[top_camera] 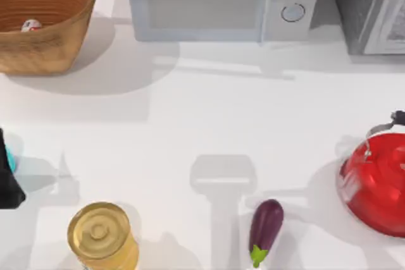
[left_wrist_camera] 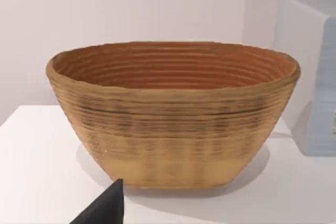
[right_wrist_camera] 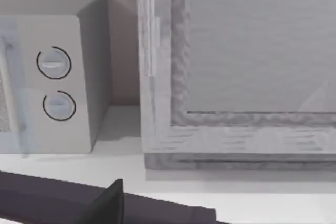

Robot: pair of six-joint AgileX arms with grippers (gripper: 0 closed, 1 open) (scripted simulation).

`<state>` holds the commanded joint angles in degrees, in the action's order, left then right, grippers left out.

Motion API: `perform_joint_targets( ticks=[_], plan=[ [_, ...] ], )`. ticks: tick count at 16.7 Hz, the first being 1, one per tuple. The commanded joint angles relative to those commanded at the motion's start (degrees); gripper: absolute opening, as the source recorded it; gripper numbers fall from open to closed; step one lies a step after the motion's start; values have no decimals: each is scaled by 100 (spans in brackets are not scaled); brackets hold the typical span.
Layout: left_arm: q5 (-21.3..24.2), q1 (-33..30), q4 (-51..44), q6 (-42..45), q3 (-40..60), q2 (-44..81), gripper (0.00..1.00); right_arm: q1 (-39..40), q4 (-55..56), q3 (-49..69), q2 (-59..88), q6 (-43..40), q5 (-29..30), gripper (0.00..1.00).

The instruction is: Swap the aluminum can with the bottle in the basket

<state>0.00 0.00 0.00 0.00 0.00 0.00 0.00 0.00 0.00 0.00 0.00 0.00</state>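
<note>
The wicker basket [top_camera: 54, 42] stands at the table's far left corner. Inside it lies the small white and red aluminum can [top_camera: 30, 26]. A teal sliver of the bottle [top_camera: 10, 159] shows at the table's left edge, most of it cut off by the picture's border. My left gripper [top_camera: 7, 188] is the black shape right beside it; it does not hold the bottle. In the left wrist view the basket [left_wrist_camera: 173, 124] faces me from the side, with a black part of my left gripper [left_wrist_camera: 102, 209] low in front. My right gripper [right_wrist_camera: 107, 203] hangs before the appliances.
A large gold can [top_camera: 101, 235] stands near the front left, a purple eggplant [top_camera: 266, 222] at the front middle, and a red kettle [top_camera: 376, 184] at the right edge. A microwave [top_camera: 221, 1] and a grey appliance [top_camera: 373, 7] line the back.
</note>
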Motion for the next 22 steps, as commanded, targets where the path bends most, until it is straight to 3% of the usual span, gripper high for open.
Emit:
perform_joint_targets(
  ticks=[5, 10, 15, 22],
  plan=[
    [-8, 24, -180, 5, 238, 307, 100, 0, 0, 0, 0, 0, 0, 100],
    [5, 88, -1039, 44, 1594, 1819, 100, 0, 0, 0, 0, 0, 0, 100],
    [69, 142, -2324, 118, 3930, 4144, 100, 0, 0, 0, 0, 0, 0, 100],
    [192, 222, -4462, 248, 8177, 8115, 100, 0, 0, 0, 0, 0, 0, 100]
  ],
)
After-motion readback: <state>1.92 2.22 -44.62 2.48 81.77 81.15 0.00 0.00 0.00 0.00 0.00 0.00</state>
